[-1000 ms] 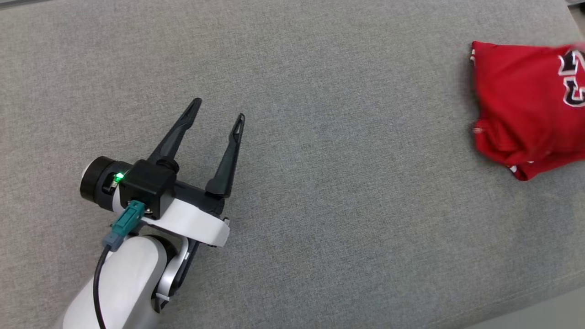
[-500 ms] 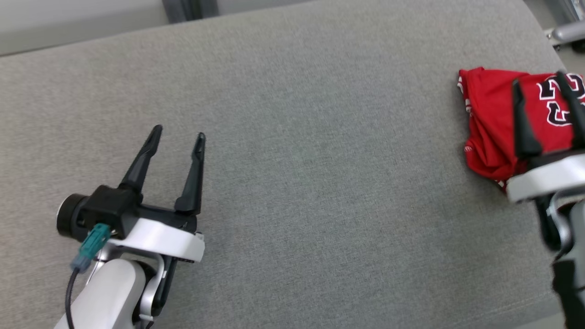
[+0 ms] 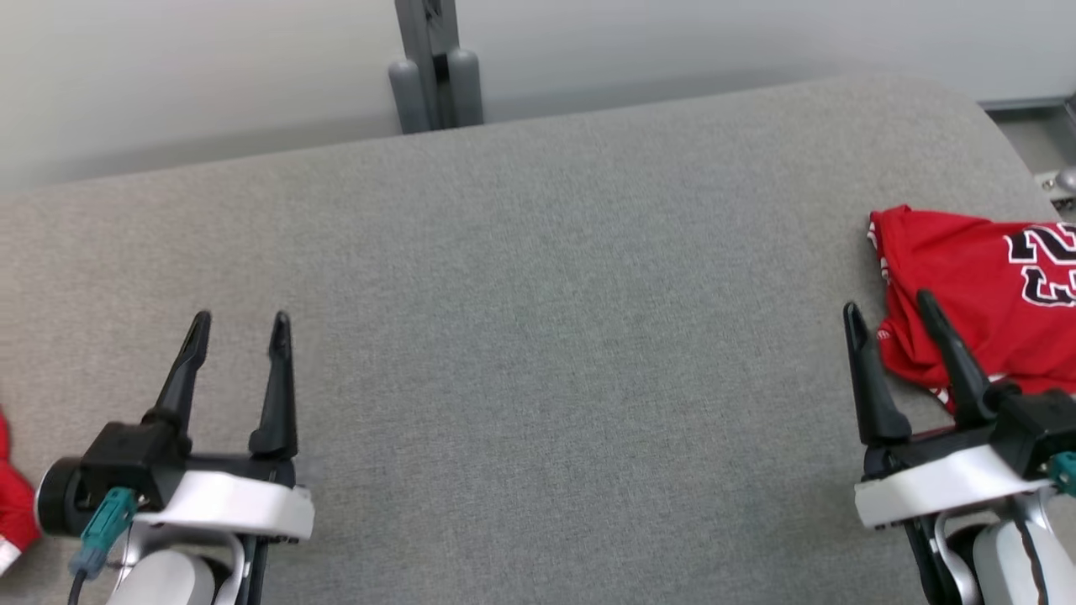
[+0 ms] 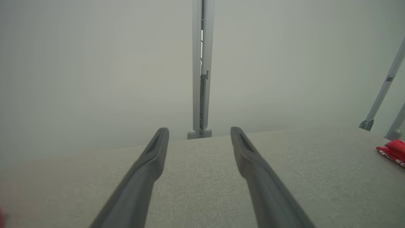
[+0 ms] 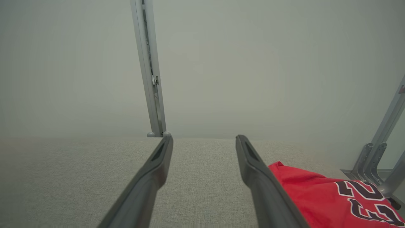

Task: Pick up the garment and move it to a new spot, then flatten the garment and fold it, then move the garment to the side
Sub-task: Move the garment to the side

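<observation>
The garment [image 3: 975, 294] is a red jersey with black-and-white numbers, folded and lying at the right end of the grey cushioned surface [image 3: 538, 336]; it also appears in the right wrist view [image 5: 319, 196] and as a sliver in the left wrist view [image 4: 392, 152]. My right gripper [image 3: 891, 311] hovers open just left of the garment's near edge, nothing between its fingers. Far to the left, my left gripper [image 3: 239, 326] is open and empty above the surface.
A grey metal post [image 3: 433, 67] stands behind the surface's far edge against a pale wall. Metal frame legs [image 5: 379, 158] stand past the right end. A bit of red cloth [image 3: 13, 496] shows at the head view's left edge.
The head camera has tilted up and turned, bringing the wall, post and right gripper into view. The right gripper now sits left of the garment rather than over it.
</observation>
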